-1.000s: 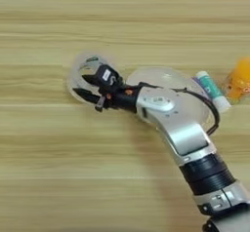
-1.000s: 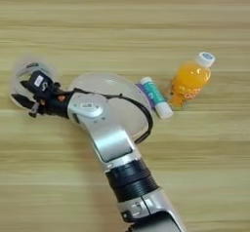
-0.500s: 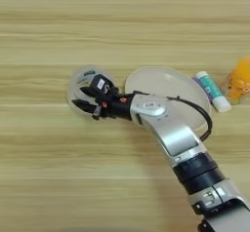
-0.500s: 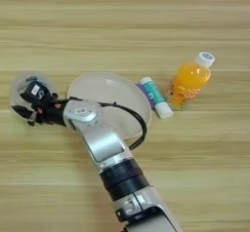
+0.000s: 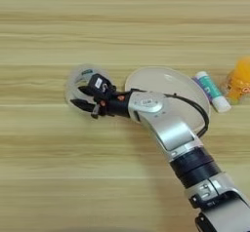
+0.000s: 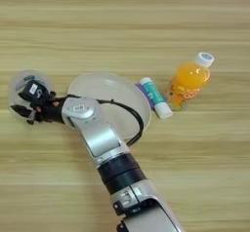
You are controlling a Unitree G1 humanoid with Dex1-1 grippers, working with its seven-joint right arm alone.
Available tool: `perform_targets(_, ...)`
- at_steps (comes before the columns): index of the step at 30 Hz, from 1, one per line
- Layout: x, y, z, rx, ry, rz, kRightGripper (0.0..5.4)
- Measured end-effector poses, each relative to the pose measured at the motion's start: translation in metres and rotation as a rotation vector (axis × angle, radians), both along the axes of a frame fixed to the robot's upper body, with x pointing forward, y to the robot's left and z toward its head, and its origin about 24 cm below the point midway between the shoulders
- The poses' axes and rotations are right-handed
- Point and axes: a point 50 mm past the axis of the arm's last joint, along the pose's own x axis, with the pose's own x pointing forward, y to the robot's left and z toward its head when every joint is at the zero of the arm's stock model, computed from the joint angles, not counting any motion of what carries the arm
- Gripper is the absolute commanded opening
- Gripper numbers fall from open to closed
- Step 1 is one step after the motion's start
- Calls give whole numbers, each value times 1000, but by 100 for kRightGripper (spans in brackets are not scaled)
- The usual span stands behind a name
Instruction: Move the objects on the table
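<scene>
Light wooden bench (image 5: 58, 177): my hand (image 5: 84, 99) is sitting at the tape roll (image 5: 78, 76), fingers closed on its ring. Plate (image 6: 100, 87), glue stick (image 6: 155, 97) and bottle (image 6: 188, 80) are lying rightward.

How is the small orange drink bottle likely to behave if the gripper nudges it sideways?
The orange drink bottle looks tall and narrow, tilted in the right eye view, so a high push would probably tip it rather than slide it. It looks nearly full, so likely fairly heavy for its size. Its round body may roll, possibly into the glue stick close beside it.
</scene>
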Motion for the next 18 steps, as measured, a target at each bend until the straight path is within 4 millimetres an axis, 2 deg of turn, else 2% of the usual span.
perform_targets(18, -4, 4, -5, -21, 9, 22, 393)
